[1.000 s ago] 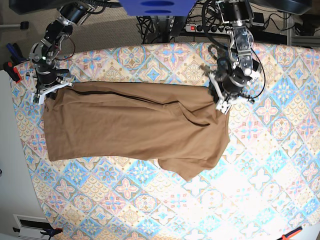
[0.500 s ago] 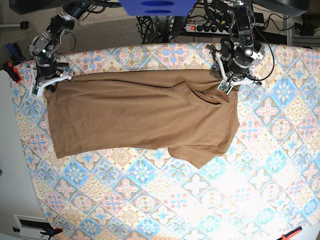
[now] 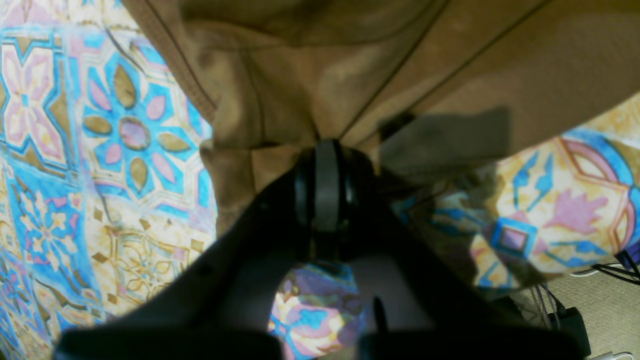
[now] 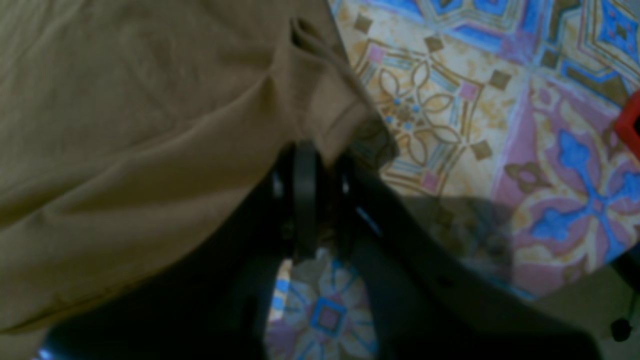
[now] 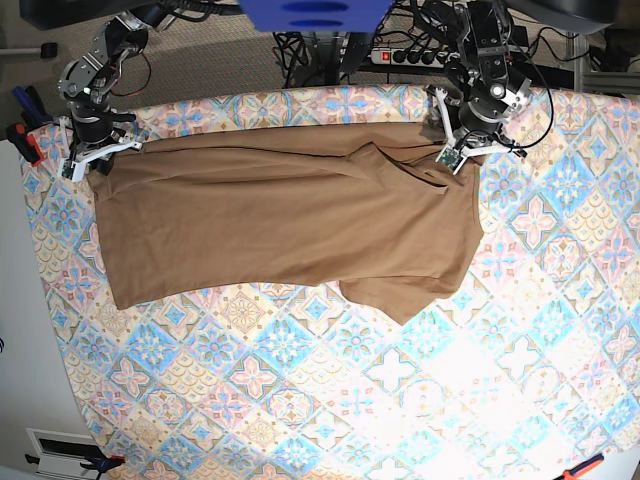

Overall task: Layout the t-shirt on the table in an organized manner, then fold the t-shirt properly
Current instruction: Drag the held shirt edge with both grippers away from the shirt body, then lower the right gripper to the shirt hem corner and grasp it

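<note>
Pulled farther back across the table (image 5: 300, 400), the t-shirt (image 5: 280, 215) stretches flatter — left gripper (image 5: 452, 157) and right gripper (image 5: 84, 163) both pinching its edge.

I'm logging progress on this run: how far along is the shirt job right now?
Done: the t-shirt lies opened out across the table, mostly spread. In hand: both grippers are shut on its far edge, the left gripper at one corner, the right gripper at the other, stretching it. A sleeve at the near edge is bunched and creases run near the left gripper. Left: smoothing that, then every fold; none is made yet.
</note>
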Robot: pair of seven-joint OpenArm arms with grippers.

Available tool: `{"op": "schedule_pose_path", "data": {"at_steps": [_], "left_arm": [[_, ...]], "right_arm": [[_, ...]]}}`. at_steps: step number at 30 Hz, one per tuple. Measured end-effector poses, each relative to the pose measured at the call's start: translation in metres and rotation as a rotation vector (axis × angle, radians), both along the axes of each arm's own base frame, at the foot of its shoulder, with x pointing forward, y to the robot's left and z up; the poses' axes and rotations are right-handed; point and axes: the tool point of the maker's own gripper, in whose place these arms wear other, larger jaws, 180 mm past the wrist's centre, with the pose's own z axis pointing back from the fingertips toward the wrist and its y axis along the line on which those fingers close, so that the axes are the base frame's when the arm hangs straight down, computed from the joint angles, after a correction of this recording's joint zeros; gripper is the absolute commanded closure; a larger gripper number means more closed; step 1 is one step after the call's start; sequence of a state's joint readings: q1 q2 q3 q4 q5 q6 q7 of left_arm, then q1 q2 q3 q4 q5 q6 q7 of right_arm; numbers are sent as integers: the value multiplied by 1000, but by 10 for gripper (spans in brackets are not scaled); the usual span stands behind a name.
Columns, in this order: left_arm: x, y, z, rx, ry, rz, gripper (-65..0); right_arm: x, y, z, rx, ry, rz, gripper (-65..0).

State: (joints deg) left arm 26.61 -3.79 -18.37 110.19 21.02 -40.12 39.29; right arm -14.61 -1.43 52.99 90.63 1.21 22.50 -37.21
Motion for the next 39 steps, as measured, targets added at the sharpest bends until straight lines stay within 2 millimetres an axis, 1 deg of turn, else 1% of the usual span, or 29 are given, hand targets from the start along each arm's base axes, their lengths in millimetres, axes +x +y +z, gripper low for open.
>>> {"op": "schedule_pose_path", "data": {"at_steps": [3,5,6,8,13,15,18,20,21,24,25,26,30,35,39], "left_arm": [[5,2,1,15,3,1,0],[6,2,2,15,1,1,0],[6,2,2,15,1,1,0],[6,2,2,16,1,1,0],[6,2,2,16,2,1,0],[6,2,2,15,1,1,0],[6,2,2,15,1,2,0],[6,2,2,15,1,2,0],[7,3,3,17,-3,1,0],[10,6,12,45,-18,1,0],[12,7,15,52,-29,3,0],[13,5,18,47,-39,6,0],[22,2,24,39,-70,13,0],[29,2,33,44,-101,12,0],[30,-6,37,18,-115,32,0]], "right_arm": [[-1,-2,0,-7,4,-8,-193],[-2,-5,1,-13,7,-13,-281],[-2,-5,1,-15,9,-14,-315],[-4,-7,1,-21,13,-21,-354],[-5,-9,2,-24,15,-23,-359],[-10,-13,4,-23,23,-39,-359],[-21,-26,19,-59,-3,-109,-359],[-26,-28,28,-78,-10,-128,-359],[-24,-27,33,-90,-18,-128,-359],[-12,-30,60,-142,-85,-115,-359],[-9,-31,66,-153,-102,-111,-359],[-7,-31,68,-156,-110,-111,-359],[-9,-25,60,-128,-90,-121,-359],[-4,-27,66,-139,-114,-118,-359],[-5,-26,64,-134,-104,-119,-359]]}}
